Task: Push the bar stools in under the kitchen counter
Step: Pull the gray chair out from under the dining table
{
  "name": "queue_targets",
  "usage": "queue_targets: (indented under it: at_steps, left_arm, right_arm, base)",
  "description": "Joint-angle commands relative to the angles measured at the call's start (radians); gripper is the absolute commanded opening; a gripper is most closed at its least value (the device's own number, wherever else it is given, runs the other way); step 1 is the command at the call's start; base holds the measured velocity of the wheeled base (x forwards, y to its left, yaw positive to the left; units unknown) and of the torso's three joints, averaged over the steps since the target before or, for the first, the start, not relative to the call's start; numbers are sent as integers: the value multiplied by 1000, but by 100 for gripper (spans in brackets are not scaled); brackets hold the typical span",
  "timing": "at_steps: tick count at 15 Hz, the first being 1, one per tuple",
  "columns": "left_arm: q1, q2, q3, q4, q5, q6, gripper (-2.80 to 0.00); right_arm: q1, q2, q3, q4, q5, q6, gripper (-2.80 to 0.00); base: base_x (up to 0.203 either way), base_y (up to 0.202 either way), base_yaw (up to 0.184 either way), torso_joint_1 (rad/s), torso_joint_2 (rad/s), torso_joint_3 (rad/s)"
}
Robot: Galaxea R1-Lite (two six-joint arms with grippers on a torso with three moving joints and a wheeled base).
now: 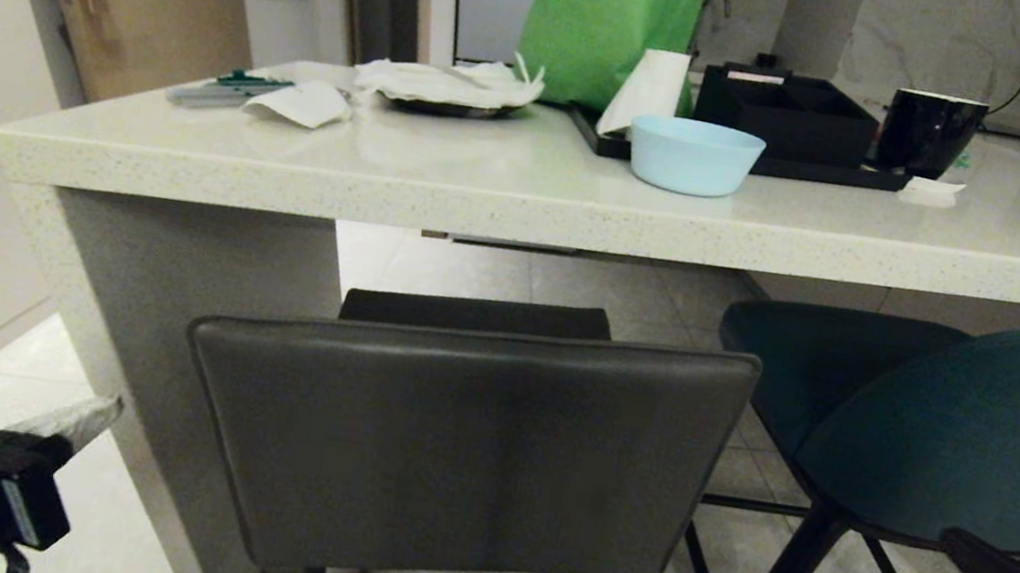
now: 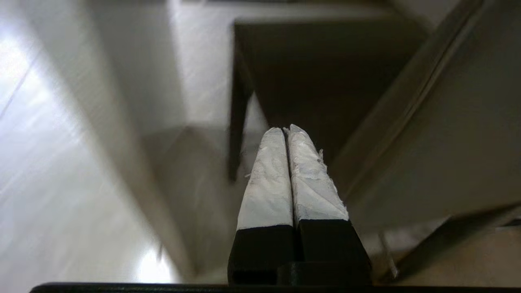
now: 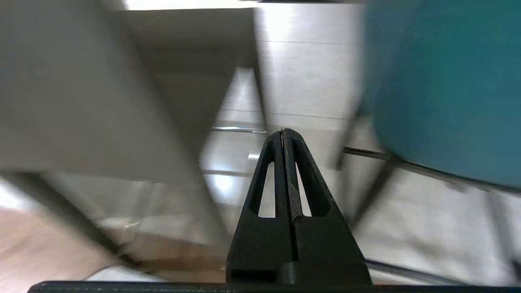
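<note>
Standing in front of a long off-white speckled stone kitchen counter [image 1: 522, 203], two tall bar stools are sitting side by side with their backs toward the camera. The dark grey boxy stool with a square leather-look back [image 1: 462, 441] is occupying the middle of the head view, its seat reaching just under the counter's overhanging edge. The teal stool with a curved padded back and thin black legs [image 1: 983, 438] is sitting just beside it on the right, turned at an angle, its seat partly under the slab.

The left gripper [image 1: 70, 421], its white-wrapped fingers [image 2: 270, 175] pressed together and holding nothing, is hanging low at the lower left of the head view, apart from the grey stool. The right gripper [image 1: 962, 544], a black pointed pair of fingers [image 3: 303, 179] also pressed together and empty, is sitting at the lower right, in front of the teal stool's back and near its lower edge.

On the counter top are lying a pale blue bowl [image 1: 694, 155], a black tray with a black divided box [image 1: 788, 116], a glossy black cup [image 1: 927, 132], a green bag [image 1: 611, 14] and crumpled white paper on a plate [image 1: 447, 85].
</note>
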Motion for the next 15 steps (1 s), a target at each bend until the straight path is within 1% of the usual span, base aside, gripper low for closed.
queue_targets:
  at_steps: [1, 2, 3, 4, 5, 6, 7, 8, 9, 10, 11, 12, 13, 14, 15]
  left_arm:
    - [-14, 188, 21, -197, -24, 0, -280]
    - [-17, 201, 23, -208, -44, 0, -280]
    - [-16, 222, 22, -209, -45, 2, -280]
    - [-13, 251, 23, -215, -44, 5, 0]
    - [-10, 277, 26, -230, -44, 4, 0]
    - [-2, 288, 27, -271, -57, -1, 0]
    - [7, 289, 28, -301, -101, -4, 0]
    - [44, 288, 27, -308, -150, -5, 0]
    - [123, 292, 24, -311, -231, -5, 0]
    - [234, 303, 21, -313, -361, -1, 0]
    - [348, 313, 19, -315, -516, 6, 0]
    - [465, 323, 17, -316, -709, 20, 0]
    - [561, 337, 15, -318, -901, 35, 0]
    - [617, 350, 13, -319, -1050, 53, 0]
    - [643, 363, 8, -319, -1173, 75, 0]
  right_arm:
    - [60, 78, 7, -20, 4, 16, -280]
    - [61, 91, 7, -21, 4, 23, -280]
    - [61, 98, 6, -24, -3, 27, -280]
    - [55, 98, 9, -25, -9, 47, -280]
    - [55, 95, 6, -30, -17, 82, 0]
    - [55, 89, -6, -31, -17, 100, 0]
    - [53, 90, -13, -29, -14, 103, 0]
    - [53, 97, -15, -26, -5, 101, 0]
    - [53, 100, -14, -27, 41, 98, 0]
    - [51, 100, -14, -27, 119, 95, 0]
    - [41, 101, -14, -27, 201, 82, 0]
    - [30, 107, -16, -28, 288, 57, 0]
    - [17, 116, -21, -29, 395, 43, 0]
    - [-7, 130, -32, -30, 513, 34, 0]
    - [-43, 163, -53, -32, 647, 21, 0]
  base:
    - [0, 0, 0, 0, 0, 0]
    - [0, 0, 0, 0, 0, 0]
    - [0, 0, 0, 0, 0, 0]
    - [0, 0, 0, 0, 0, 0]
    - [0, 0, 0, 0, 0, 0]
    - [0, 0, 0, 0, 0, 0]
    - [0, 0, 0, 0, 0, 0]
    - [0, 0, 0, 0, 0, 0]
    - [0, 0, 0, 0, 0, 0]
    - [0, 0, 0, 0, 0, 0]
    - [0, 0, 0, 0, 0, 0]
    - [0, 0, 0, 0, 0, 0]
    - [0, 0, 0, 0, 0, 0]
    - [0, 0, 0, 0, 0, 0]
    - [0, 0, 0, 0, 0, 0]
